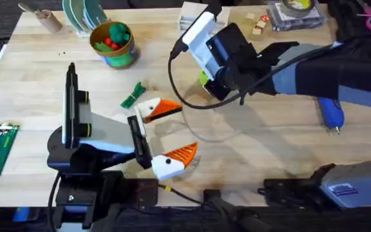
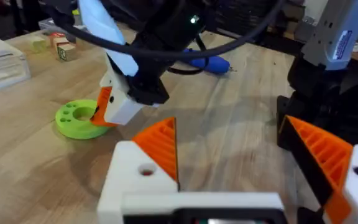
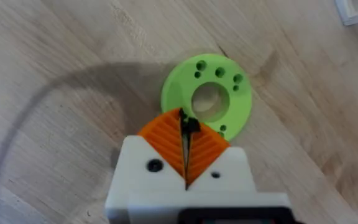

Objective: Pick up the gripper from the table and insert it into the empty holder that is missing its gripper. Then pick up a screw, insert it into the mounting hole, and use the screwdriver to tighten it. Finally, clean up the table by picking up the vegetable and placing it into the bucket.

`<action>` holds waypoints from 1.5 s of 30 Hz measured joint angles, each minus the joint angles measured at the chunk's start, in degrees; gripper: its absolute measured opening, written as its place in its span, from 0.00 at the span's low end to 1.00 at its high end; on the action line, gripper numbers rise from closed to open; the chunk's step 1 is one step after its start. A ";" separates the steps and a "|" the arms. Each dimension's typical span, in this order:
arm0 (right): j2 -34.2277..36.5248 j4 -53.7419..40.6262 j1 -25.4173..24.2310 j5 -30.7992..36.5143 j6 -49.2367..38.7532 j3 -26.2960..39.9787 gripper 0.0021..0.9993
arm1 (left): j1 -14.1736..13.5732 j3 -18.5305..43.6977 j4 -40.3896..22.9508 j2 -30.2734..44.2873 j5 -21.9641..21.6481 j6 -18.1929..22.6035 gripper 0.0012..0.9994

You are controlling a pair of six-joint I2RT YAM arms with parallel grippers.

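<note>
Left wrist view gave us the left pincer nearest, its two orange fingers spread wide on nothing, which we judged left room for the screw work. Just beyond it the right pincer hung tip-down at the green disc, closed on a small dark piece, probably a screw that the disc was there to store. Farther off the screwdriver lay unused on the table, and the vegetable lay apart from the bucket.

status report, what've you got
Left gripper open. Right gripper shut on small dark part, maybe a screw, over lime disc. Screwdriver and vegetable on table. Nothing seen in the way.
</note>
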 joint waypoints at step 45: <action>-11.08 -29.88 13.50 -2.30 1.12 26.86 0.01 | 0.00 0.00 -0.02 0.00 0.01 0.00 0.99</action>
